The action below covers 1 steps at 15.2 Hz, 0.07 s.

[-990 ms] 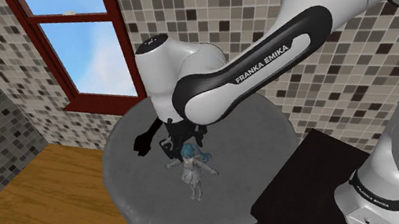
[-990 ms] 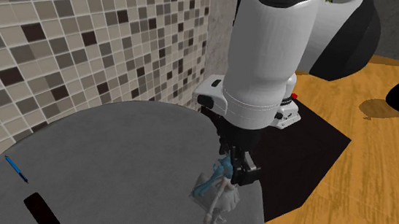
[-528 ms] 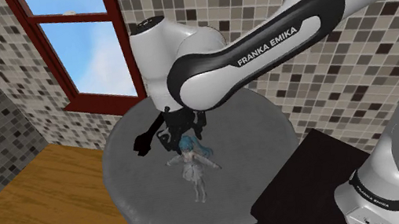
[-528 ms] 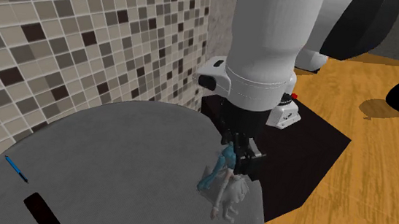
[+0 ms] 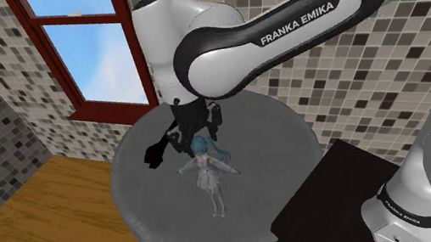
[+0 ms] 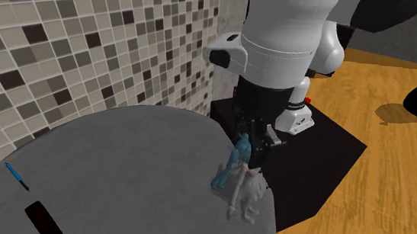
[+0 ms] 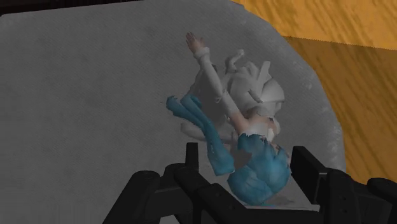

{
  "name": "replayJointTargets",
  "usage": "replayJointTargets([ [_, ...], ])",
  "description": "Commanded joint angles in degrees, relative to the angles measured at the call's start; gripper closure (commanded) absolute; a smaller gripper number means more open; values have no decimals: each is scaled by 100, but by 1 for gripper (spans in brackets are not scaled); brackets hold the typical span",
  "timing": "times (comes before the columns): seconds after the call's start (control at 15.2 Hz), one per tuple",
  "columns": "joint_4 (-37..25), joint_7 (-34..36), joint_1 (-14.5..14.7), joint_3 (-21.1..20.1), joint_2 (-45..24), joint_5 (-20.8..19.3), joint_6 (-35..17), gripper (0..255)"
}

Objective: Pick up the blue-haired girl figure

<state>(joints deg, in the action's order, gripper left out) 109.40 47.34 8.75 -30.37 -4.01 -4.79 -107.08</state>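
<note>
The girl figure (image 5: 211,175) has blue hair and a white dress and hangs head-up over the round grey table (image 5: 282,154). My gripper (image 5: 195,137) is shut on her head from above. In the second exterior view the gripper (image 6: 256,150) clasps the blue hair, and the figure (image 6: 244,193) dangles below with her feet close to the table (image 6: 119,166) near its edge. In the wrist view the black fingers (image 7: 191,158) press both sides of the head of the figure (image 7: 254,114), with the gripper (image 7: 247,164) around it. Whether her feet touch the table I cannot tell.
A blue pen (image 6: 16,175) and a black flat strip (image 6: 42,220) lie at the table's far side from the stand. The black stand (image 5: 342,185) adjoins the table. Tiled walls and a red-framed window (image 5: 79,40) stand behind, with wooden floor (image 5: 39,225) below.
The arm has risen, and the figure has come up with it, swinging more upright and drifting a little toward the stand.
</note>
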Motion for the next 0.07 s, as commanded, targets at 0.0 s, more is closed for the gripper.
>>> replayJointTargets([
  [0.0,-48,-1,2,-2,6,4,49,255],
])
